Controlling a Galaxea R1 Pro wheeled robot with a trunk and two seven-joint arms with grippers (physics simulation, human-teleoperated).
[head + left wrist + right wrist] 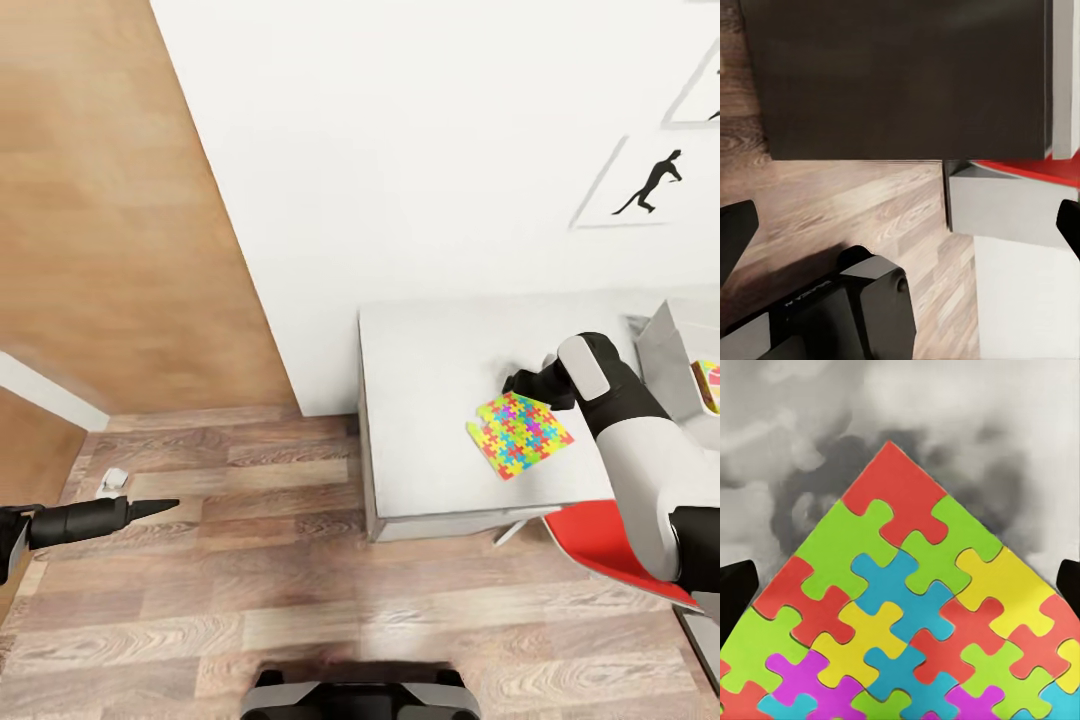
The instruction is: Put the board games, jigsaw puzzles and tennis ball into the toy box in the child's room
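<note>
Far left, head view: brown wooden door [110,200] standing against the white wall [430,150], wood-plank floor [260,590] below it. Left gripper [150,508] held out low over the floor, well apart from the bench; from this angle it reads as one dark point, so I cannot tell from here how its jaws stand. In the left wrist view the two black fingertips [735,232] sit at opposite edges of the picture with bare floor between them, jaws spread, holding nothing.

Centre: pale grey-white topped bench [420,380] against the wall. A flat multicoloured jigsaw puzzle square [519,434] is held in the right gripper over the bench, near its front edge, turned corner-on.

Right of that: right gripper [522,383] reaches over the bench, holding the puzzle. The right wrist view shows the puzzle [900,622] up close, a red corner piece pointing away, black fingertips [736,589] wide apart on either side, jaws spread, the puzzle gripped between them.

Below the arm, a red seat [600,545] tucked by the bench.

Far right edge: light grey toy box [662,362] on the bench, with a second colourful puzzle piece [708,384] showing inside it. Black silhouette prints [655,182] on the wall above.
</note>
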